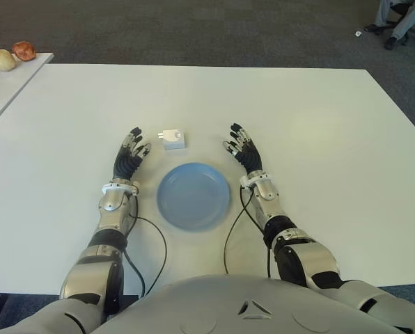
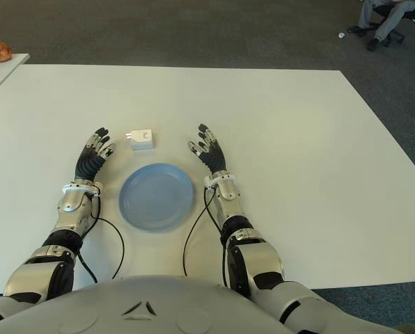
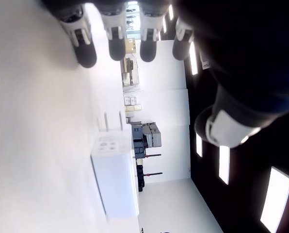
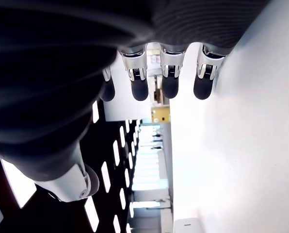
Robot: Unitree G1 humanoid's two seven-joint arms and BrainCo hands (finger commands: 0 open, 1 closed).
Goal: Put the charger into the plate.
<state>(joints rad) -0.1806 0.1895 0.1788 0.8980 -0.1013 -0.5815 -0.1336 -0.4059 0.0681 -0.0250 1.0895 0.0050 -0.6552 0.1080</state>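
The white charger (image 1: 173, 138) lies on the table (image 1: 319, 125) just beyond the empty blue plate (image 1: 193, 195), between the left hand (image 1: 129, 157) and the right hand (image 1: 244, 150), both with fingers spread and holding nothing, flanking the plate's far rim

Bare table (image 1: 298, 125) surrounds the charger (image 1: 173, 138) (prongs leftward); only the plate (image 1: 193, 195) lies near.

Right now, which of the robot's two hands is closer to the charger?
The left hand: the charger lies just beside its fingertips, while the right hand is farther off, across the plate.
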